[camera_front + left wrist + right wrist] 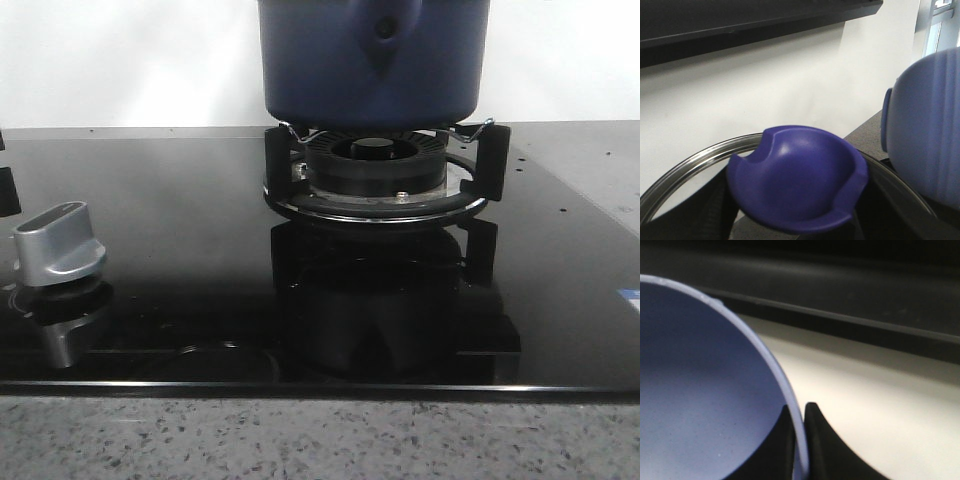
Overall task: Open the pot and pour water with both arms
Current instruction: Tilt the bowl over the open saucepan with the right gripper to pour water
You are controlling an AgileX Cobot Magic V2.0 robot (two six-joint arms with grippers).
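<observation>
The dark blue pot [372,62] stands on the gas burner [375,172], its handle bracket facing me; its top is cut off by the frame. Neither gripper shows in the front view. In the left wrist view, my left gripper [795,222] is shut on the dark blue knob [797,180] of the steel-rimmed glass lid [685,172], held up before the white wall. The dark fingers [715,210] flank the knob. My right gripper [801,440] is shut on the rim of the lighter blue bowl [700,390]. That bowl also shows in the left wrist view [930,130].
A silver control knob [58,242] sits at the front left of the black glass hob [180,220]. The speckled counter edge [320,440] runs along the front. A white wall [120,60] is behind, with a dark shelf [740,25] above it.
</observation>
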